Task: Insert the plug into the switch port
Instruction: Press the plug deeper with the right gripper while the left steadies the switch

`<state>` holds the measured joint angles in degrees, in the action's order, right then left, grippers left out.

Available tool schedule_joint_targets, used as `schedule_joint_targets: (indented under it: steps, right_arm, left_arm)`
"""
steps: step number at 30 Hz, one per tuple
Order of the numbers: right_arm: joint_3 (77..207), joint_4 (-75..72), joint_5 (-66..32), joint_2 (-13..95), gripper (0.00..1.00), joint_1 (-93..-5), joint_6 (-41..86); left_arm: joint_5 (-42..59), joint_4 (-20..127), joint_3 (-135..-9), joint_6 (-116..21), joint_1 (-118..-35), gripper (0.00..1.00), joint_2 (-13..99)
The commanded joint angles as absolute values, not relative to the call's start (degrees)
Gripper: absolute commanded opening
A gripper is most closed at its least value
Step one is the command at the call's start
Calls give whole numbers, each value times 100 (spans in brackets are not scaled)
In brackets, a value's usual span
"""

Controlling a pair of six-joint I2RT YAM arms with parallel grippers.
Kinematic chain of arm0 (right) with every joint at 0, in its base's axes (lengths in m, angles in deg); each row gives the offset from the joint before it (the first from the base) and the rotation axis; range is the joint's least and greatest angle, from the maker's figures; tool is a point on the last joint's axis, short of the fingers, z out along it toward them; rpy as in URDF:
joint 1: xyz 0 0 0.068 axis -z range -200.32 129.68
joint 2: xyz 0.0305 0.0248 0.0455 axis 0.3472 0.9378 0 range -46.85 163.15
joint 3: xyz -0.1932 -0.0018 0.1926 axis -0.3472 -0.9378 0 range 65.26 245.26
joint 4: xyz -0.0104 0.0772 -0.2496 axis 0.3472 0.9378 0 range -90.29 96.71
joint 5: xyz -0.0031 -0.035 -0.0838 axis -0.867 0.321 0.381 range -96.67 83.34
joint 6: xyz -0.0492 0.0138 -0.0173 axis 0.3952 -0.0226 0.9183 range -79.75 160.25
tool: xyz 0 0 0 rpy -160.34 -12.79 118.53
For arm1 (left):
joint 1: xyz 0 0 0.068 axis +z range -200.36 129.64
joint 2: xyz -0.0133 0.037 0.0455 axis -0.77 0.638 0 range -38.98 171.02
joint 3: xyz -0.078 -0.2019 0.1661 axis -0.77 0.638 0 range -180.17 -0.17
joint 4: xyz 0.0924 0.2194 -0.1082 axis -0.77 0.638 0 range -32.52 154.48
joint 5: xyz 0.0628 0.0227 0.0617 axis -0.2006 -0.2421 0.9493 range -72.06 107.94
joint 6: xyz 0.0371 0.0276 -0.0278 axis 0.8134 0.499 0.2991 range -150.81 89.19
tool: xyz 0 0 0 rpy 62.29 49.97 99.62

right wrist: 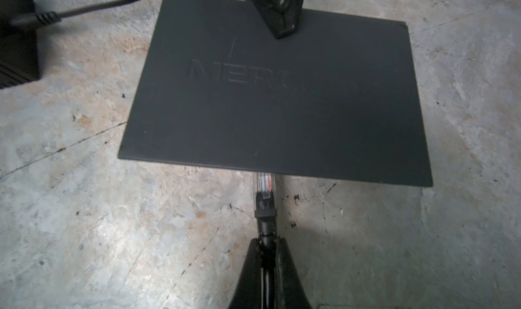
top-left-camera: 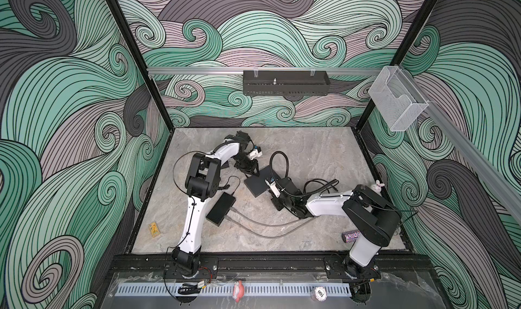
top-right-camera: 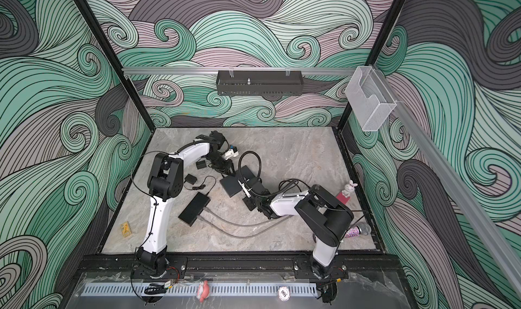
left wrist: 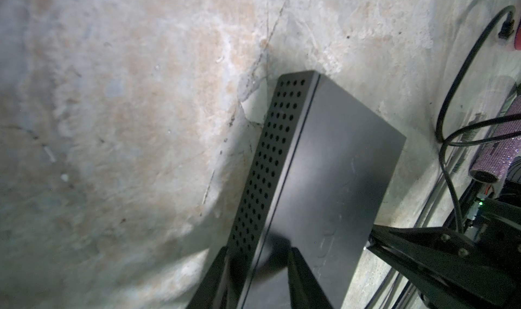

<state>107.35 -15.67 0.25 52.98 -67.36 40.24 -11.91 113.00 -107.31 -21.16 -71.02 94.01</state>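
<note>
Right gripper [right wrist: 266, 244]: jaws all but closed, pinching the black cable [right wrist: 265, 228] just behind the clear plug [right wrist: 264, 186]. The plug's tip meets the switch [right wrist: 276, 96] at its near edge; whether it sits in a port cannot be told. Left gripper [left wrist: 258, 251], part open, straddles the switch's far corner. Power adapter [right wrist: 17, 39] close by. Second black box [top-left-camera: 221, 209] with grey cables [top-left-camera: 267, 224] lies nearer the bases. Right arm [top-left-camera: 327, 206] low, stretched. Left arm [top-left-camera: 191, 223] elbow-up, wrist bent down. Marbled grey table [top-left-camera: 310, 152], wave-patterned walls [top-left-camera: 70, 96].
</note>
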Motion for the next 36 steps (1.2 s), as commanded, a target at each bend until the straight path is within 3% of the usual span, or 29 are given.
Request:
schedule_joint_targets:
  steps: [1, 10, 16, 29, 36]
  right_arm:
    - [10980, -2057, 130, 5438, 0, -6751, 3935]
    - [10987, -2286, 182, 5520, 0, -6786, 3784]
    - [10960, -2173, 797, 5417, 0, -6813, 3543]
    - [11246, -2183, 423, 5482, 0, -6813, 3951]
    - [11467, -2120, 320, 5487, 0, -6685, 4123]
  left_arm:
    - [-1376, 11753, -10810, -2022, -7220, 33, 9659]
    - [-1461, 11835, -10790, -1940, -7256, 33, 9705]
    - [-1485, 11892, -10806, -1912, -7271, 33, 9730]
    - [-1564, 12079, -10810, -1741, -7415, 24, 9824]
    - [-1553, 12200, -10844, -1649, -7523, 26, 9960]
